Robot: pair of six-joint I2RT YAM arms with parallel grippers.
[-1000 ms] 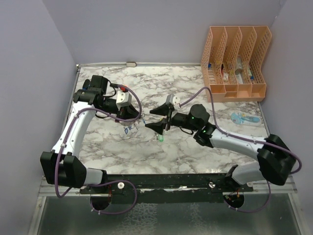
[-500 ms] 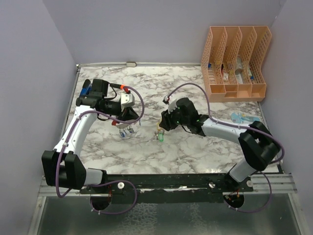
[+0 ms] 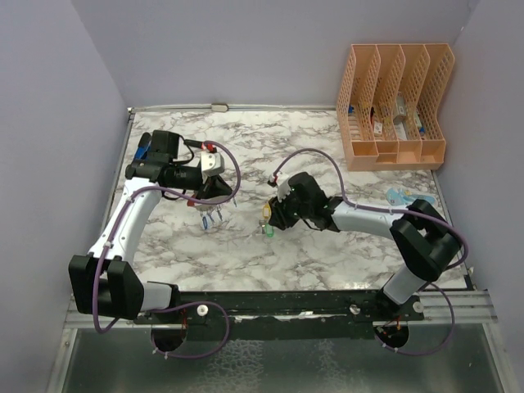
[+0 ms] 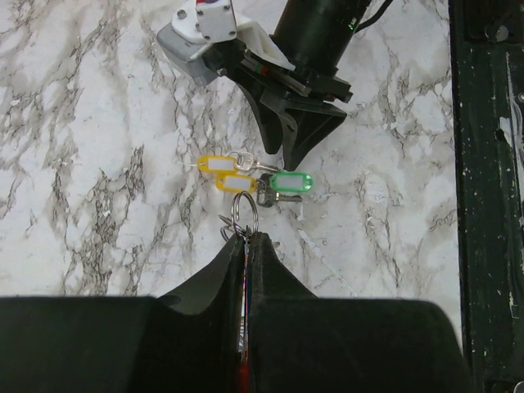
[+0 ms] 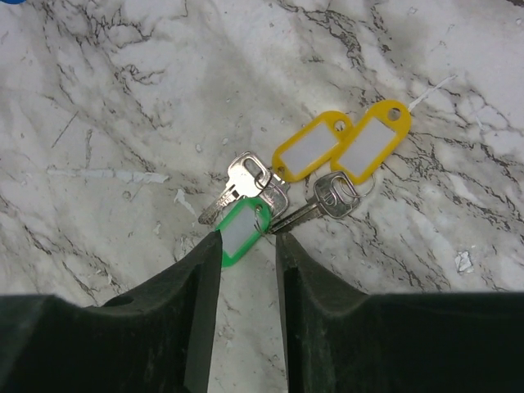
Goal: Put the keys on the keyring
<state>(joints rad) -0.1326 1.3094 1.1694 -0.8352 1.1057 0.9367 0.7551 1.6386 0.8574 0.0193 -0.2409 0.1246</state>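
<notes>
Marble-patterned table (image 3: 246, 139) fills the floor of a booth with plain lavender walls (image 3: 246, 49), and an orange file organizer (image 3: 393, 106) stands at the far right corner. Near the middle of the table lies a small cluster of keys (image 5: 307, 184). One has a green tag (image 5: 241, 233) and two have yellow tags (image 5: 344, 143), with their metal blades crossing each other. The right gripper (image 5: 248, 239) is down over this cluster with its jaws a narrow way apart. The near end of the green tag sits right at the gap between the fingertips. It may be touching the left-hand finger, though the wrist view does not show this clearly. To the left, and raised off the table, the left gripper (image 4: 247, 236) has its jaws pressed together on the keyring (image 4: 241, 377), clamping it edge-on. A silver loop sticks out past the fingertips. In the overhead view, a few keys with blue tags (image 3: 210, 218) hang beneath the left gripper.
</notes>
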